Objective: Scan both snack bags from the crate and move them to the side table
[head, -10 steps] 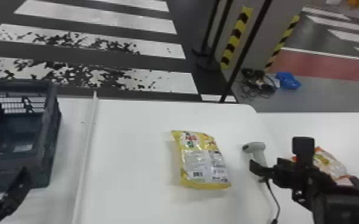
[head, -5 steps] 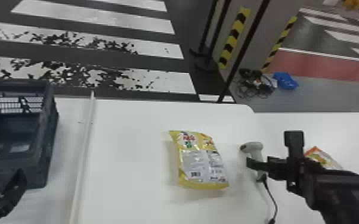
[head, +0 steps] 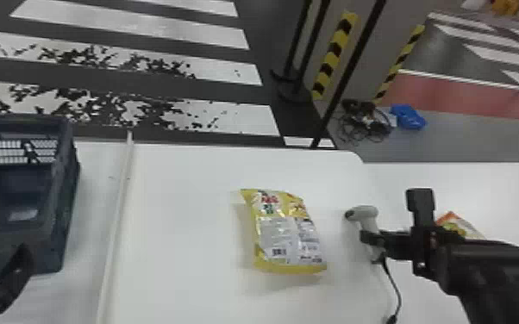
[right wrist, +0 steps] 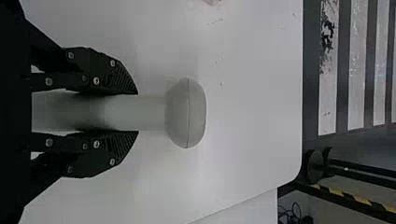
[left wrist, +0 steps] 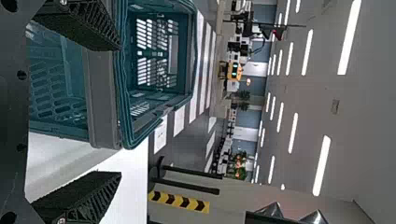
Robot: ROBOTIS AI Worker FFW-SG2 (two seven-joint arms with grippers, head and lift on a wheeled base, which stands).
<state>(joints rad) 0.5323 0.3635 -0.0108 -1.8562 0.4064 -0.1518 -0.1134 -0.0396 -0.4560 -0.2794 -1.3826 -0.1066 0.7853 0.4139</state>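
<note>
Your right gripper (right wrist: 137, 113) has its fingers pinching the scanner (right wrist: 187, 113) by the handle, one on each side. Your left gripper (left wrist: 120, 111) has its fingers spread by the crate (head: 51, 245), nothing between them. The yellow bag (head: 286, 232) lies flat on the main table (head: 185, 241), barcode (head: 279, 252) up, near the scanner; the other bag (head: 463, 226) rests on the side table (head: 465, 181), partly behind your right arm. You are probably at the second scan, though you can't tell whether it has read. Expect the yellow bag to be light, soft and puffy, its film slippery and its contents easily crushed. Once the scanner is down, take the bag across its middle, squeezing just enough to dent it; an end seal alone could let it swing or slip. The scanner should feel stiff and firm, but mind its cable (head: 394, 282), which could snag the bag.
</note>
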